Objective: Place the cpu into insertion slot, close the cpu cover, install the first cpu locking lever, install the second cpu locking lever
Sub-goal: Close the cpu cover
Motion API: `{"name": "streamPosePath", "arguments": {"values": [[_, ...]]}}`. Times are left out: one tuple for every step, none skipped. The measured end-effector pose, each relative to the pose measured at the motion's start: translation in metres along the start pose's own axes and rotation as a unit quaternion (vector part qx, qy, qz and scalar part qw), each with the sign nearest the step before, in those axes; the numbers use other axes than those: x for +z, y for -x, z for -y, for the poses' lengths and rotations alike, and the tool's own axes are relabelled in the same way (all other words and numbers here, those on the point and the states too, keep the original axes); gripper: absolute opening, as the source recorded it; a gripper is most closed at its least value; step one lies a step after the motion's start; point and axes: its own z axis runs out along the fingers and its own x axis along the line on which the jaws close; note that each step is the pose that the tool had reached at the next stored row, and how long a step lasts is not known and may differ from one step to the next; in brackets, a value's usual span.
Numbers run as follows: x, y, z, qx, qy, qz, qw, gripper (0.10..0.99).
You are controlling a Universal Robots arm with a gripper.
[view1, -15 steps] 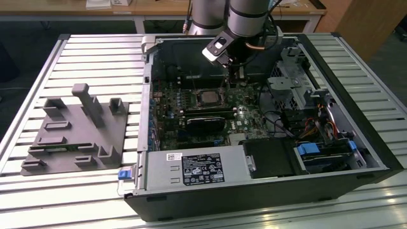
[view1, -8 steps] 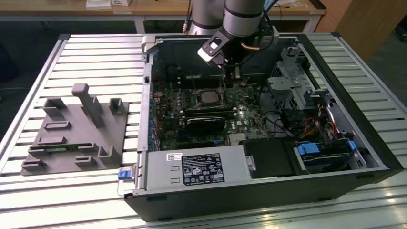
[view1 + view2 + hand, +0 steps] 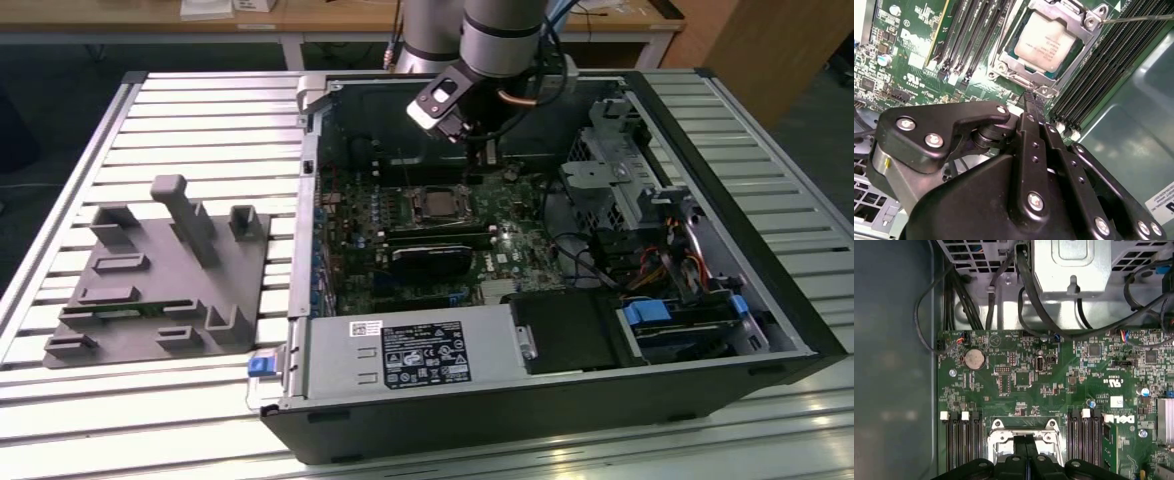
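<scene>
Closest to the lens: black gripper (image 3: 1030, 97), fingers pressed flat together with nothing seen pinched between them, tip hanging just beside the rim of the cpu cover (image 3: 1026, 76); touching or a hair off, cannot tell. Closed down flat over the insertion slot (image 3: 437, 203), with the cpu (image 3: 1044, 42) showing through the square window, seated and level. Found just above the middle of the exterior view, on the green motherboard (image 3: 400, 215). Judged light, rigid and fragile, that chip: best taken by its bare edges only, never by the contact side. Cover judged thin, stiff sheet metal, best pushed at its free edge rather than gripped. One thin wire locking lever (image 3: 1139, 19) running out past the cover's corner screw; probably springy, best caught near its free end; latched or loose, cannot tell. Flanked on both sides by dark memory slots (image 3: 974, 35). Housed in an open computer case (image 3: 747, 300) lying on a slatted table (image 3: 200, 100), with a grey fixture (image 3: 160, 270) well apart on the exterior view's left. Coming down from the upper middle of that frame, arm (image 3: 501, 30) reaching into the case, wrist bent, closed fingers aimed at the board just above the socket.
</scene>
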Motion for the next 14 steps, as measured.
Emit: {"name": "streamPosePath", "arguments": {"values": [[0.0000,0.0000,0.0005,0.000,0.0000,-0.0001,1.0000,0.106],[0.0000,0.0000,0.0010,0.000,0.0000,0.0000,1.0000,0.106],[0.0001,0.0000,0.0014,0.000,0.0000,0.0000,1.0000,0.106],[0.0001,0.0000,0.0017,0.000,-0.0001,0.0001,1.0000,0.106],[0.0002,0.0000,0.0019,0.000,0.0000,0.0001,1.0000,0.106],[0.0003,0.0000,0.0020,0.000,0.0000,0.0000,1.0000,0.106],[0.0003,0.0000,0.0021,0.000,0.0000,0.0000,1.0000,0.106],[0.0003,0.0000,0.0021,0.000,0.0000,0.0000,1.0000,0.106],[0.0004,0.0000,0.0021,0.000,0.0000,0.0000,1.0000,0.106],[0.0006,0.0000,0.0021,0.000,0.0000,-0.0001,1.0000,0.106],[0.0008,0.0000,0.0022,0.000,0.0000,-0.0001,1.0000,0.106],[0.0009,0.0000,0.0023,0.000,0.0000,0.0000,1.0000,0.106],[0.0011,0.0001,0.0023,0.000,0.0000,0.0000,1.0000,0.106],[0.0012,0.0001,0.0023,0.000,0.0000,0.0000,1.0000,0.106]]}}
